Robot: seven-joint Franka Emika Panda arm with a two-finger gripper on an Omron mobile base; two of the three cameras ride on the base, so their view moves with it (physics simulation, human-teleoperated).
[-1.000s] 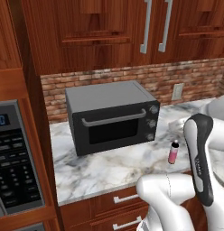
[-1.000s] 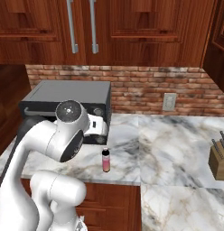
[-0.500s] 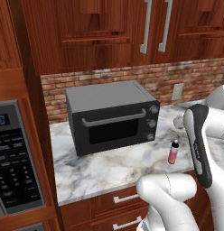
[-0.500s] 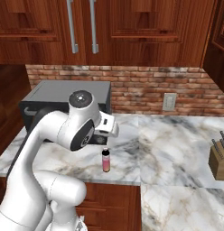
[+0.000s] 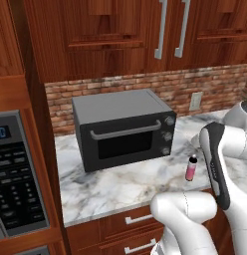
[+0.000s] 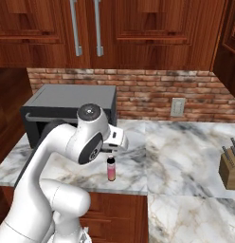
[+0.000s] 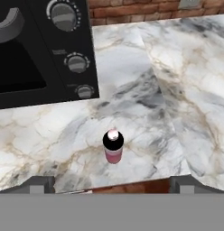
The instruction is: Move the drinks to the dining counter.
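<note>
One of the drinks, a small pink bottle with a black cap, stands upright on the marble counter near its front edge, right of the toaster oven; it shows in the left base view and the right base view too. My gripper hangs above it, open wide, with a dark fingertip on either side of the hand view and the bottle between and just ahead of them. Nothing is held. The dining counter is out of view.
A black toaster oven with three knobs stands close to the left of the bottle. A wooden knife block is at the far right. Brick wall with an outlet behind, wood cabinets above, microwave panel at left.
The arm has swung a little to the right, bringing the hand over the bottle. The bottle has stayed put and the jaws have stayed open.
</note>
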